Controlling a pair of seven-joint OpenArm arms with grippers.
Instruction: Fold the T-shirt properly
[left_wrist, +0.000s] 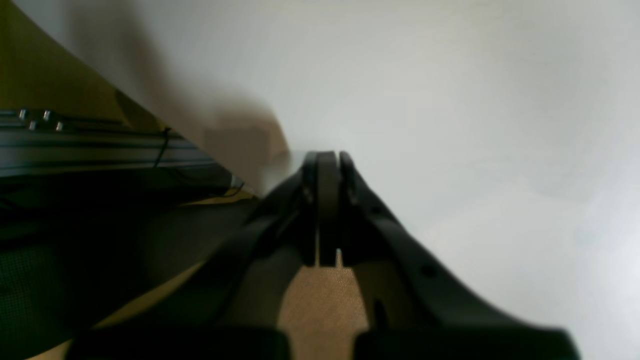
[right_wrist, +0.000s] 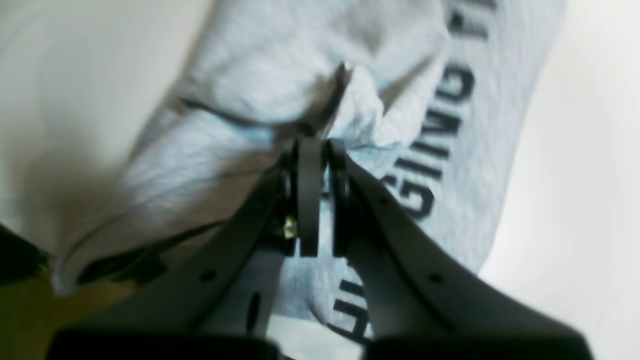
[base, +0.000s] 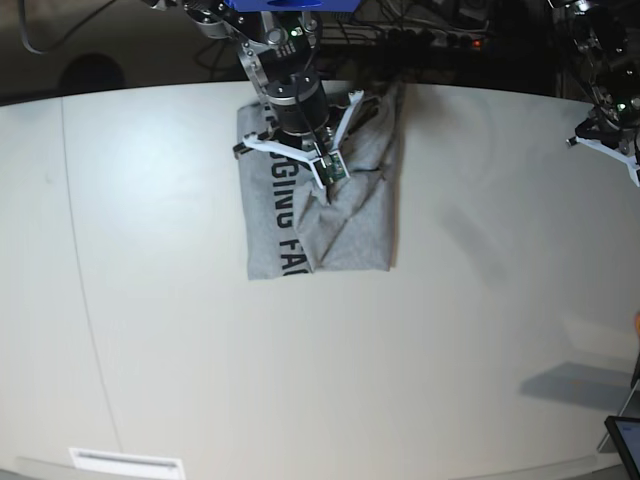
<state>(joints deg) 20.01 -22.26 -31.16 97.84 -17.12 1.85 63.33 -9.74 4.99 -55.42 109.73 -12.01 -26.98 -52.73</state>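
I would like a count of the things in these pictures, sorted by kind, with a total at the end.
T-shirt: 1
Table: 1
Robot hands: 2, the right hand and the left hand
Total: 4

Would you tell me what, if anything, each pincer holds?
The right pincer pinches a raised fold near the middle of the T-shirt; the left pincer is shut on nothing.

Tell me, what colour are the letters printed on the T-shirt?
Black, on the heather-grey T-shirt; the right wrist view shows the letters best.
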